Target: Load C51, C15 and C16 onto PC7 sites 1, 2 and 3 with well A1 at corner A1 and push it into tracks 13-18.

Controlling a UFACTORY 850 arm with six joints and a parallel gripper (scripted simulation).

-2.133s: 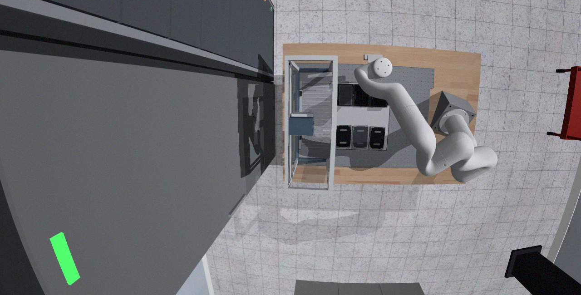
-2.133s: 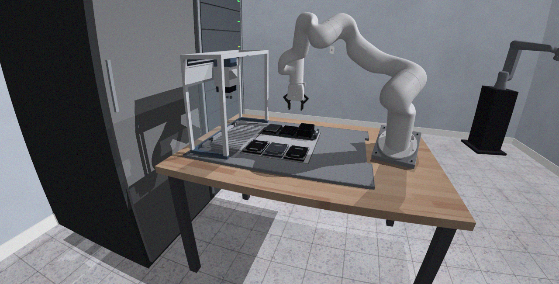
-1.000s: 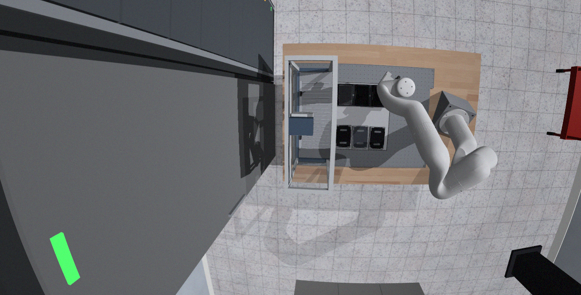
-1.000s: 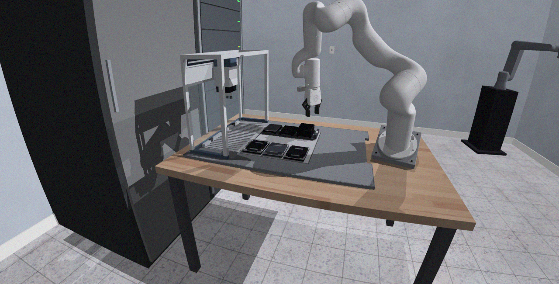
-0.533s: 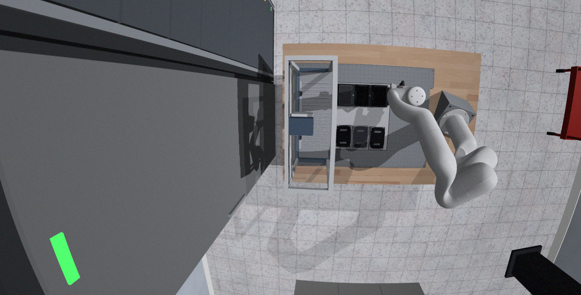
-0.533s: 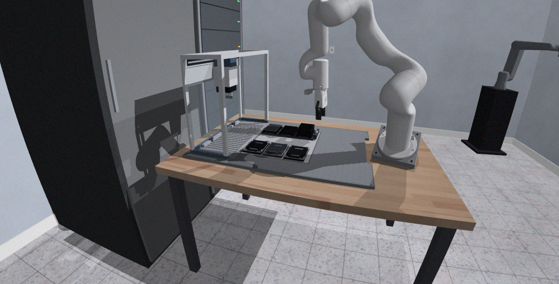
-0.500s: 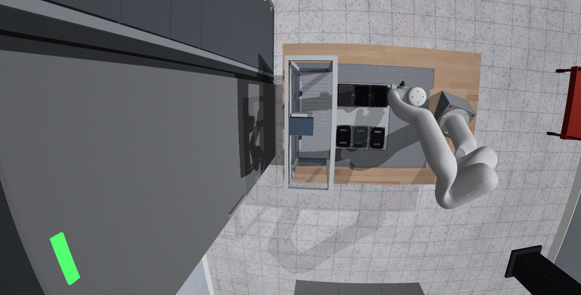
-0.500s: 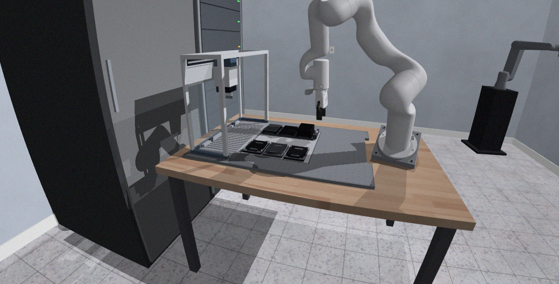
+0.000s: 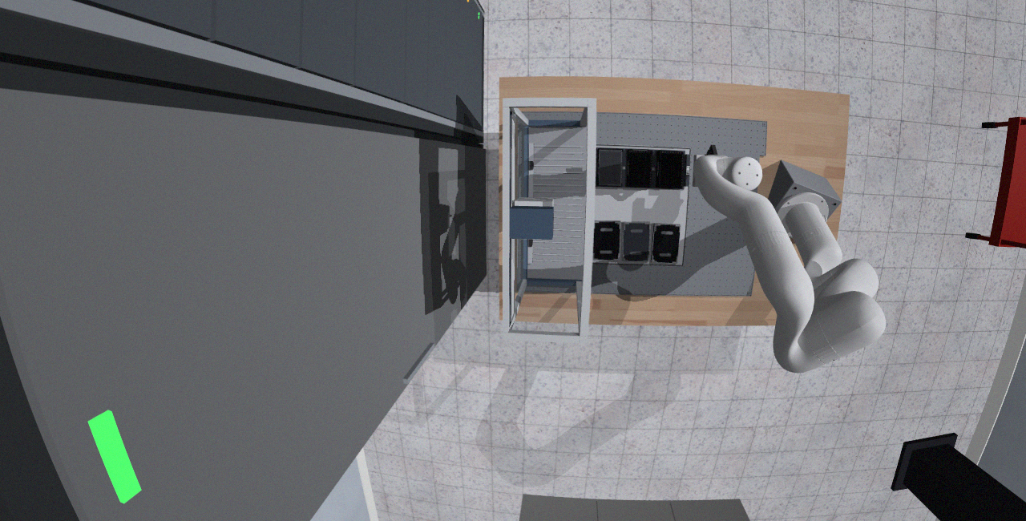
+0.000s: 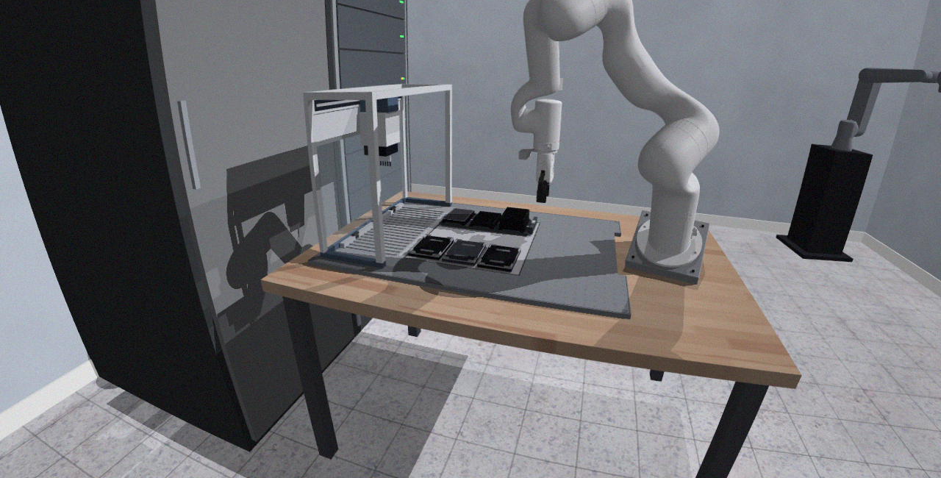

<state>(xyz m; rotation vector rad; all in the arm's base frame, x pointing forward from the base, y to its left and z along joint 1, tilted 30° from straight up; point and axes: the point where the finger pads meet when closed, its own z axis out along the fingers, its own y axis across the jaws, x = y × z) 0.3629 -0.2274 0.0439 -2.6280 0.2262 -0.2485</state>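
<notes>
The long carrier PC7 [image 9: 642, 167] lies on the apron in front of the upper rail tracks and shows in the side view [image 10: 488, 219]. It carries three dark plates in a row. The tall deep-well block C51 [image 10: 516, 218] is at the end nearest the arm's base. A small handle [image 9: 692, 170] sticks out at that end. My gripper [image 10: 542, 195] hangs open and empty above the table, just beyond the handle end of the carrier, pointing down; from above it is mostly hidden under the wrist [image 9: 710, 152]. Three nests [image 9: 636, 241] stand in a second row and look empty [image 10: 464, 251].
The ribbed loading rails [image 9: 555, 205] lie under a white instrument frame [image 10: 378, 145] with a blue head [image 9: 532, 222] above them. A grey baseplate [image 10: 565, 270] covers the wooden table. The arm's base [image 10: 665, 248] stands at the right. I see no lamp.
</notes>
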